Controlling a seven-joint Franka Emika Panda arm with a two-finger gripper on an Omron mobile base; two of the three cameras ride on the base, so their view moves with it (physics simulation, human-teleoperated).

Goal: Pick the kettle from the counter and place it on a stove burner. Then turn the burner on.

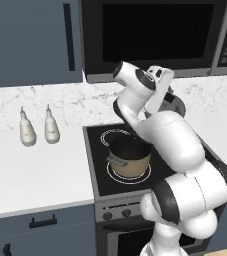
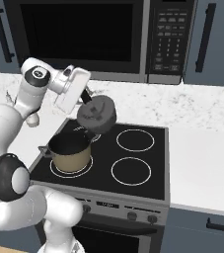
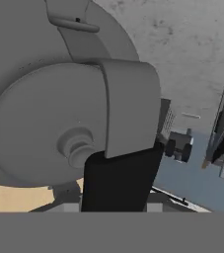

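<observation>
The dark grey kettle (image 2: 97,114) hangs tilted in the air over the back left of the black cooktop, lid side facing the right base camera. My gripper (image 2: 86,97) is shut on its arched handle. In the hand view the kettle (image 3: 49,123) is very close, with its lid knob and the handle's black middle in front. From the left base view my arm hides most of the kettle (image 1: 178,103). The stove burner (image 2: 135,140), a large single white circle, lies bare at the back right, to the right of and below the kettle. The white counter (image 2: 202,163) runs right of the stove.
A tan pot (image 2: 71,152) with a dark inside stands on the front left double ring, just below and in front of the kettle. Another bare circle (image 2: 130,171) is at the front right. Two white bottles (image 1: 37,128) stand on the left counter. A microwave (image 2: 84,34) hangs overhead.
</observation>
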